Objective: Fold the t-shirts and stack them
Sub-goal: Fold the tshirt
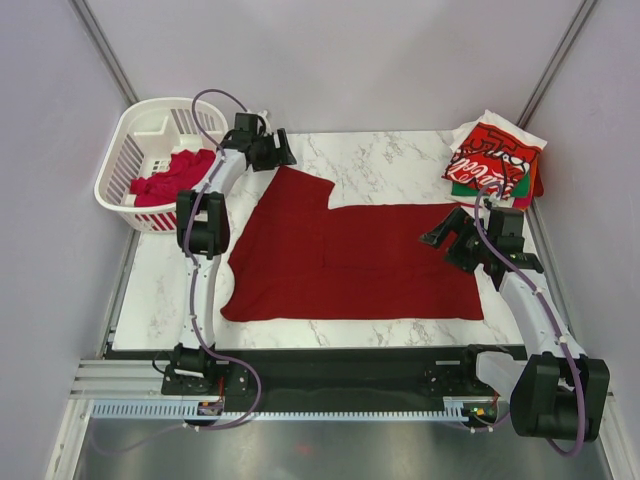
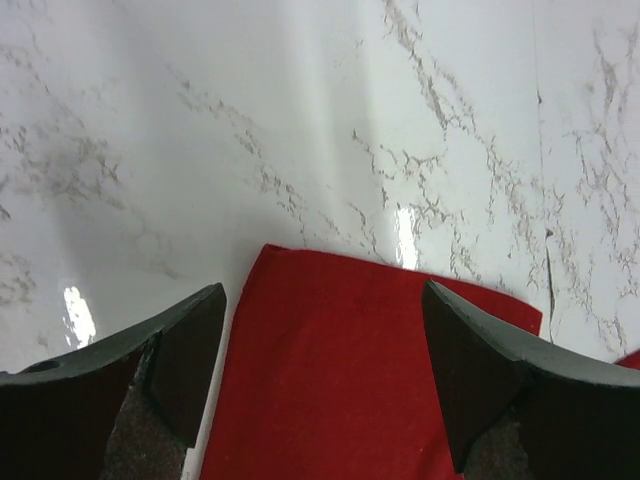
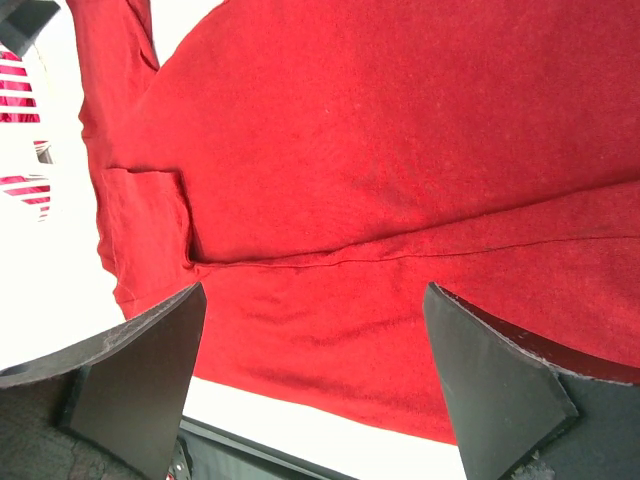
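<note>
Top view: the dark red t-shirt (image 1: 350, 255) lies flat in the middle of the counter (image 1: 400, 160). The left gripper (image 1: 278, 150), wide, hangs over its far left part. The right gripper (image 1: 442, 232), also wide, hangs over its right edge.
Left wrist view: the cloth end lies between the jaws, so I think it is better to descend straight and pinch near the edge.
Right wrist view: cloth lies below both jaws.

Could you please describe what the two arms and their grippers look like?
Both the left arm and right arm have white links, black joints and a looping purple cable. The left gripper and right gripper have dark, wedge-shaped fingers.
</note>
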Controlling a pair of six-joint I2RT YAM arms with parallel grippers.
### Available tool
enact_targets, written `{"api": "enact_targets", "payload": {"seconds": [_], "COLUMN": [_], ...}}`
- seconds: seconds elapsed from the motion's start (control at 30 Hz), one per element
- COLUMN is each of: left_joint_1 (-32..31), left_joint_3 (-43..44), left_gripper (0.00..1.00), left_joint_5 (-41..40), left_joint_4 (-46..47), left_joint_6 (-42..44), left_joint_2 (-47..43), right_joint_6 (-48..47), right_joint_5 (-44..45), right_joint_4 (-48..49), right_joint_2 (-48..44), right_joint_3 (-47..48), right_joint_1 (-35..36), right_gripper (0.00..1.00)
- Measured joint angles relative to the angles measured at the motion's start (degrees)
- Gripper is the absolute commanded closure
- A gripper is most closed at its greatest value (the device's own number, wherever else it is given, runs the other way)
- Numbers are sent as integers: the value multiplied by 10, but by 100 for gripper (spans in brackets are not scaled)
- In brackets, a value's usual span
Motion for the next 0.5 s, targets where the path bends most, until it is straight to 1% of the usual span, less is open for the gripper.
{"api": "enact_targets", "payload": {"seconds": [0.33,0.43,0.47,0.5], "left_joint_1": [0,0,0,0], "left_joint_3": [44,58,60,62], "left_gripper": [16,22,28,31], "left_joint_5": [3,12,17,23], "left_joint_4": [9,8,8,8], "left_joint_6": [19,19,19,17], "left_joint_2": [38,45,47,50], "right_joint_6": [-1,-1,-1,-1], "right_joint_5": [-4,-4,-5,-5], "right_joint_4": [9,10,11,11], "right_joint_2": [5,11,12,13], "right_joint_3": [-7,-8,-8,-8], "right_joint_1": [4,6,6,6], "right_gripper": [2,2,2,2]}}
